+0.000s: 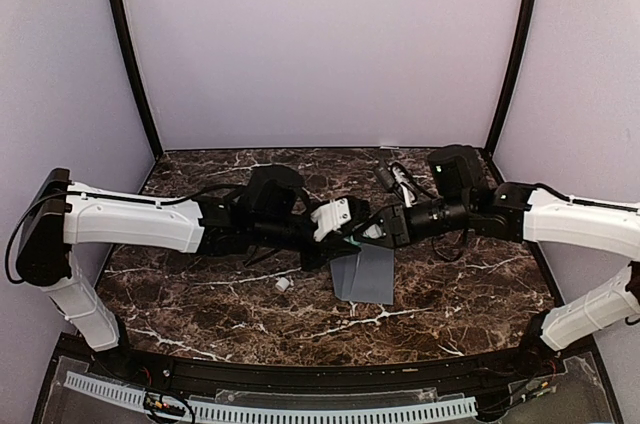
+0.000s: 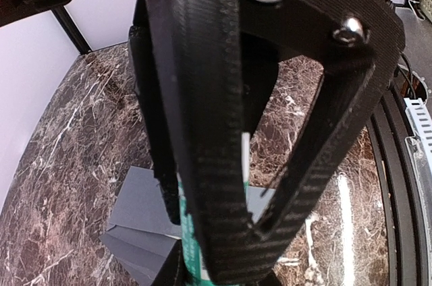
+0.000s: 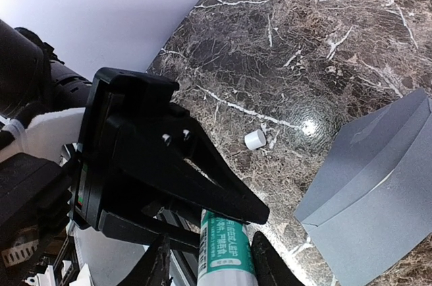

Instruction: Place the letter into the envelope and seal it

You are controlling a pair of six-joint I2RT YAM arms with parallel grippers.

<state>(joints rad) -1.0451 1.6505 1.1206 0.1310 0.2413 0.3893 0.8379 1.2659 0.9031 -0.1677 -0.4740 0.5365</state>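
The grey envelope point(image 1: 365, 274) lies flat on the marble table, also visible under my left wrist point(image 2: 135, 212) and at the right of the right wrist view point(image 3: 378, 198). Its flap stands partly raised. The letter does not show in any view. My left gripper point(image 1: 350, 232) hovers over the envelope's far edge, shut on a green and white glue stick point(image 2: 191, 245). My right gripper point(image 3: 212, 266) meets it from the right, and its jaws straddle the glue stick point(image 3: 226, 245). A gap remains on one side, so the right gripper counts as open.
A small white cap point(image 1: 282, 284) lies on the marble left of the envelope, and it also shows in the right wrist view point(image 3: 255, 139). Cables and the right arm's body crowd the back right point(image 1: 400, 184). Lilac walls close in the table on three sides.
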